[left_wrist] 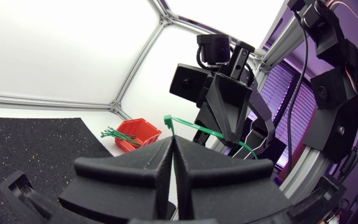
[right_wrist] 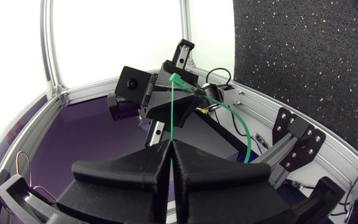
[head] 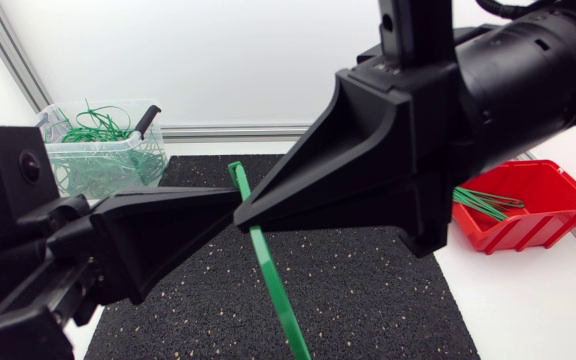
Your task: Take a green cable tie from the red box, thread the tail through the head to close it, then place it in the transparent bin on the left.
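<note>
A: Where are the grippers?
B: Both are high above the mat (head: 368, 290), tip to tip. The left gripper (head: 234, 204) comes in from the left. The right gripper (head: 241, 222) comes from the upper right and looms large in the head view.
A: Left fingers?
B: Pressed together on the tie (head: 273, 280). Its wrist view shows the green strip in the seam between them.
A: Right fingers?
B: Same: closed tight, with the tie coming straight out of the seam.
A: So both pinch it?
B: Yes, one tie, two grips.
A: How does the tie lie?
B: In the head view a short end sticks up above the tips. The long part hangs slanting down over the mat and touches nothing else. The wrist views show a straight run between the two grippers, plus a curved bow off to one side.
A: Threaded?
B: Cannot tell, the fingertips hide that spot.
A: Red box?
B: The red box (head: 528, 232) sits on the table (head: 528, 300), right of the mat, with a few spare ties (head: 488, 203) lying across it.
A: Bin?
B: The bin (head: 68, 175) is at the far left, just beside the mat corner. It is clear-walled and holds a green tangle (head: 98, 128). The held tie is well apart from both the box and the bin.
</note>
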Action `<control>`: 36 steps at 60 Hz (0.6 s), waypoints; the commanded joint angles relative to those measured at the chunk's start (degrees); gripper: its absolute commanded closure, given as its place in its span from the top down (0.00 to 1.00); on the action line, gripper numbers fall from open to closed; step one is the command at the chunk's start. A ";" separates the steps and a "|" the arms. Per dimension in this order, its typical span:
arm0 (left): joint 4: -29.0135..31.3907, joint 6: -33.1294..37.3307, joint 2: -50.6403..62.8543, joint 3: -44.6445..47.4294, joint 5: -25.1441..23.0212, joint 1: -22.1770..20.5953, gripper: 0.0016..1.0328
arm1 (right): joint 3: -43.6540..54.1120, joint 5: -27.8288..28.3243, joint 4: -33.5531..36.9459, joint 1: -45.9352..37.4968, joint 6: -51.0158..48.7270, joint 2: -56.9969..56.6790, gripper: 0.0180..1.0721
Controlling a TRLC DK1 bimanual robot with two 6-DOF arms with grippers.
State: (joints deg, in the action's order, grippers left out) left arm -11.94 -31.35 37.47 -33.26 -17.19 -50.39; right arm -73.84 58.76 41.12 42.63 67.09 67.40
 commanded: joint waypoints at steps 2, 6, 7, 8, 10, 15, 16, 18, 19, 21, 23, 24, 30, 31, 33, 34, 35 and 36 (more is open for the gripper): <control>-0.01 1.47 -0.65 -0.85 0.32 -0.67 0.03 | 1.51 0.21 -0.43 -0.36 1.46 -0.95 0.05; -0.01 1.56 -0.30 -0.85 0.58 -0.67 0.03 | 1.60 0.21 -0.43 -0.27 1.46 -1.39 0.05; -0.01 1.56 -0.30 -0.85 0.58 -0.67 0.03 | 1.60 0.21 -0.43 -0.18 1.46 -1.48 0.05; -0.10 1.56 -0.21 -0.85 0.58 -0.59 0.03 | 1.51 0.21 -0.43 -0.18 1.46 -1.48 0.05; -0.10 1.56 -0.12 -0.93 0.58 -0.50 0.03 | 1.60 0.21 -0.43 -0.18 1.55 -1.48 0.05; -0.18 1.56 -0.12 -1.11 0.67 -0.32 0.03 | 1.95 0.21 -0.96 -0.18 1.82 -1.48 0.05; -0.18 1.56 -0.03 -1.20 0.67 -0.32 0.03 | 2.04 0.21 -1.05 -0.18 1.90 -1.48 0.05; -0.27 1.56 0.06 -1.20 0.67 -0.23 0.03 | 2.12 0.21 -1.05 -0.18 1.90 -1.48 0.05; -0.27 1.56 0.14 -1.20 0.67 -0.23 0.03 | 2.21 0.21 -1.05 -0.18 1.90 -1.48 0.05; -0.36 1.56 0.41 -1.29 0.67 -0.15 0.03 | 2.48 0.21 -1.22 -0.18 1.90 -1.48 0.05; -0.45 1.56 0.50 -1.37 0.67 -0.15 0.03 | 2.56 0.12 -1.31 -0.18 1.90 -1.48 0.05; -0.45 1.65 0.58 -1.37 0.67 -0.15 0.03 | 2.65 0.21 -1.31 -0.18 1.90 -1.39 0.05; -0.54 1.73 0.93 -1.64 0.67 -0.06 0.03 | 2.74 0.21 -1.31 -0.09 1.90 -1.30 0.05; -0.54 1.73 0.93 -1.73 0.67 -0.06 0.03 | 2.74 0.21 -1.40 -0.18 1.90 -1.30 0.05; -0.54 1.73 1.02 -1.73 0.67 -0.06 0.03 | 2.74 0.21 -1.40 -0.18 1.90 -1.30 0.05; -0.54 1.73 1.02 -1.81 0.67 -0.06 0.03 | 2.74 0.21 -1.49 -0.18 1.90 -1.30 0.05; -0.54 1.73 1.02 -1.81 0.67 -0.15 0.03 | 2.74 0.21 -1.49 -0.09 1.90 -1.30 0.05; -0.54 1.73 1.02 -1.81 0.67 -0.15 0.03 | 2.74 0.21 -1.49 -0.09 1.90 -1.30 0.05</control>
State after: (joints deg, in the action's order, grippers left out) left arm -11.86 -30.79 38.04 -33.36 -16.56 -50.43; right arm -72.25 58.72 40.25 42.63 67.20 66.32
